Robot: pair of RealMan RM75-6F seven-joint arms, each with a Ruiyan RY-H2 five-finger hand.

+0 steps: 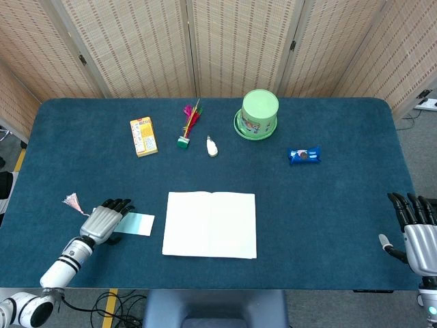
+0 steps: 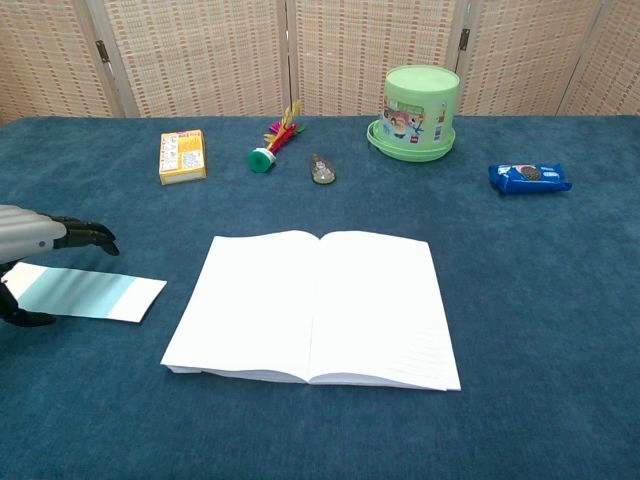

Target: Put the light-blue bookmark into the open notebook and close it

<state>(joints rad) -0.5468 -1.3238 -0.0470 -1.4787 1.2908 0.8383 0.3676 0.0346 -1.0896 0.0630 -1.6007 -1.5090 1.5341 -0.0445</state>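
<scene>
While my left hand (image 1: 104, 221) sits low at the left of the head view, its fingers reach out over the near end of the light-blue bookmark (image 1: 136, 223) — spread rather than curled, the thumb dropped below the strip in the chest view. I cannot tell from either view whether any fingertip actually touches the paper; nothing shows the strip gripped or lifted. The bookmark lies flat on the blue table (image 1: 328, 205), just left of the open notebook (image 1: 209, 224) with a narrow band of cloth between them. A pink tassel (image 1: 70, 200) lies on the cloth to the upper left of that hand.

The notebook lies open at the centre of the frame, both blank pages facing up, the spine running away from me.

My right hand (image 1: 416, 229) is at the lower right edge of the head view, palm-back showing, fingers straight and apart, holding nothing — well apart from the notebook.

Along the upper part of the frame, from left to right, stand a yellow box (image 1: 143, 137), a feathered shuttlecock (image 1: 188, 124), a small white object (image 1: 212, 145), a green tub (image 1: 257, 114) and, lower and further right, a blue snack packet (image 1: 304, 155).
</scene>
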